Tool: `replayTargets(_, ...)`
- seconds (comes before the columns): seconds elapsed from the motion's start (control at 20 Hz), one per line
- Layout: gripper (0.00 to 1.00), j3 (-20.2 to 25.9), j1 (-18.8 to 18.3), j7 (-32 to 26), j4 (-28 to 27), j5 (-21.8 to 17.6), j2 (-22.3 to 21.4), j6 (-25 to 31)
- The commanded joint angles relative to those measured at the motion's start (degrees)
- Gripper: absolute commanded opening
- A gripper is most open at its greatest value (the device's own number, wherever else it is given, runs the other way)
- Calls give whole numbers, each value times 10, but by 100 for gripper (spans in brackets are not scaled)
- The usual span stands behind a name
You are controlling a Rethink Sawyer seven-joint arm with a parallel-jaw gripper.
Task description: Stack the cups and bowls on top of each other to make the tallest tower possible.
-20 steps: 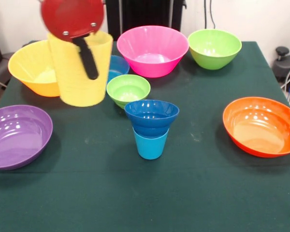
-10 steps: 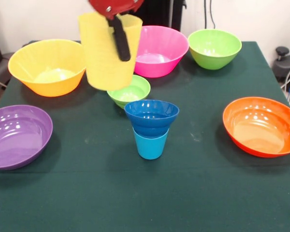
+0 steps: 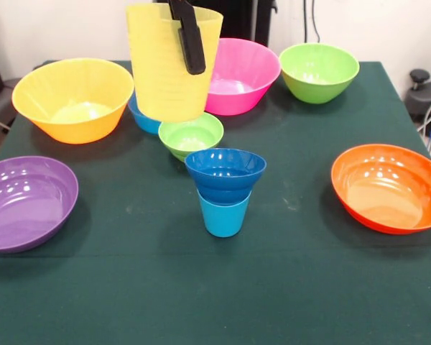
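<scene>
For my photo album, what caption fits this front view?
Gripper holds yellow cup aloft, near dark blue bowl on blue cup.

Yellow cup (image 3: 171,65) hides most of light blue bowl (image 3: 144,117); purple bowl (image 3: 25,201) cropped.

tool (image 3: 188,39) raised, clamped, one finger visible

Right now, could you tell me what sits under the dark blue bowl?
The dark blue bowl sits in a light blue cup standing upright on the table. The cup's rim is covered.
</scene>
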Motion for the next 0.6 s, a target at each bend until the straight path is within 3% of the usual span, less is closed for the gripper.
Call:
replayTargets(0.05, 0, 41, 19, -1, 103, -8, -4, -43)
replayTargets(0.6, 0, 41, 35, 12, 137, -6, -16, -80)
